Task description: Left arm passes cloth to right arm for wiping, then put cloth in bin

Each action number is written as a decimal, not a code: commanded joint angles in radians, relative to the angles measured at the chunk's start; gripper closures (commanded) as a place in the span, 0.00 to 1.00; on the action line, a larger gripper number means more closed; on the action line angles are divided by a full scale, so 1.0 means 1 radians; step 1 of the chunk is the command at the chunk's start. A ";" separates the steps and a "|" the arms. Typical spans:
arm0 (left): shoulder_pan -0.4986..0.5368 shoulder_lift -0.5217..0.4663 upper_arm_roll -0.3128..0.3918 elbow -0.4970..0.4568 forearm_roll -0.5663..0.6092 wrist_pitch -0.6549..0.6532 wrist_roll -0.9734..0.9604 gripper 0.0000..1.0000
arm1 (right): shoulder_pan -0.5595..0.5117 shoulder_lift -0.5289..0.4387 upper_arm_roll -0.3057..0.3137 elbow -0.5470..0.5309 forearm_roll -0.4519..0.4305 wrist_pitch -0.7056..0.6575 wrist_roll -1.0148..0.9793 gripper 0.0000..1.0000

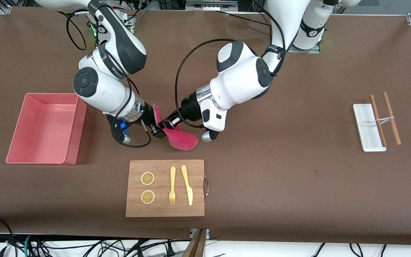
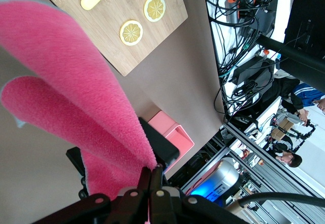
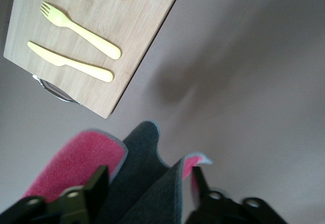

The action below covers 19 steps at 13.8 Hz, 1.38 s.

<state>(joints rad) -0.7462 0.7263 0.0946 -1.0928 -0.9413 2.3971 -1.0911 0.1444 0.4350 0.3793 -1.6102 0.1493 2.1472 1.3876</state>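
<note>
**Bin.** The salmon-pink rectangular plastic bin (image 1: 80, 132) stands toward the right arm's end of the table. Nothing lies in it. The left wrist view shows only one corner of it (image 2: 170, 132).

**Right gripper.** The right gripper (image 1: 156, 130) hangs over the bare brown table cover (image 1: 280, 171), beside the bin. The right wrist view (image 3: 147, 176) shows its two black fingers (image 3: 97, 182) spread, with the bunched cloth between them. Whether they press on the fabric cannot be told. The front view hides this.

**Cloth.** The small soft cloth (image 1: 182, 140), magenta-pink on one face, is held up between the two grippers, above the table cover. It is just farther from the front camera than the board. Only its pink side shows in the front and left wrist (image 2: 66, 82) views. The right wrist view alone shows the dark grey face (image 3: 137, 173).

**Left gripper.** The left gripper (image 1: 165, 125) is clamped tight on an edge of the cloth. This is clearest in its own wrist view (image 2: 152, 176).

**Other items.** The rectangular wooden cutting board (image 1: 162, 207) carries two lemon slices (image 1: 147, 178), a yellow plastic fork (image 1: 172, 185) and a yellow plastic knife (image 1: 187, 185). The white rectangular tray (image 1: 366, 132) lies toward the left arm's end, seen in the front view only. Two brown wooden sticks (image 1: 391, 117) lie at it, one resting on the tray and one beside it
</note>
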 commanded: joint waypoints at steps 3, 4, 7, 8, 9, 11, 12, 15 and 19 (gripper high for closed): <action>-0.001 0.001 0.008 0.013 -0.027 0.004 -0.003 1.00 | -0.005 -0.010 0.007 -0.013 0.015 -0.003 0.008 1.00; -0.001 0.001 0.008 0.013 -0.025 0.004 -0.003 1.00 | -0.005 -0.010 0.009 -0.013 0.015 -0.004 0.010 1.00; -0.001 0.001 0.008 0.013 -0.025 0.004 0.003 1.00 | -0.005 -0.012 0.007 -0.011 0.058 -0.003 0.010 1.00; -0.001 0.001 0.008 0.013 -0.025 0.004 0.005 1.00 | -0.006 -0.012 0.007 -0.010 0.059 -0.003 0.010 1.00; -0.001 0.001 0.008 0.013 -0.025 0.004 0.005 1.00 | -0.006 -0.012 0.007 -0.010 0.059 -0.004 0.011 1.00; -0.001 0.001 0.008 0.013 -0.025 0.004 0.007 1.00 | -0.006 -0.012 0.007 -0.010 0.059 -0.004 0.010 1.00; -0.001 0.001 0.008 0.011 -0.025 0.004 0.007 1.00 | -0.006 -0.012 0.007 -0.010 0.059 -0.004 0.010 1.00; -0.001 0.001 0.008 0.011 -0.025 0.004 0.007 1.00 | -0.006 -0.012 0.007 -0.008 0.061 -0.004 0.008 1.00; 0.001 0.001 0.008 0.010 -0.024 0.004 0.008 1.00 | -0.008 -0.013 0.007 -0.007 0.064 -0.010 0.004 1.00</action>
<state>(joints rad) -0.7455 0.7263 0.0977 -1.0926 -0.9413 2.3971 -1.0916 0.1443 0.4349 0.3793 -1.6111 0.1930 2.1465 1.3879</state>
